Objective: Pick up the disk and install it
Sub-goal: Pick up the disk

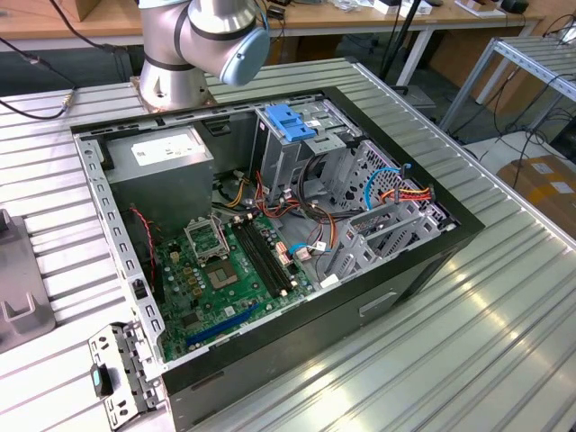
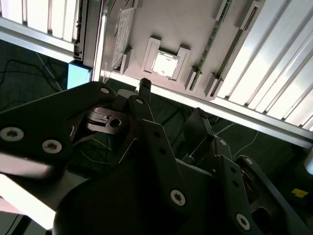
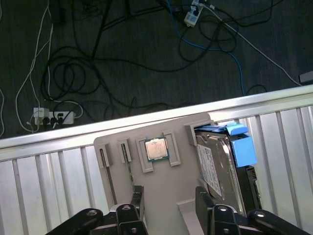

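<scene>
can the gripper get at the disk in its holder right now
Probably yes. The disk stands on edge at one end of the grey holder with nothing on top of it, and the open gripper hangs over the holder just beside it.

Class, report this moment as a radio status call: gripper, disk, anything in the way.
Gripper open, empty, above grey tray. Disk standing in tray slot beside processor chip, not gripped. Nothing lying on disk.
</scene>
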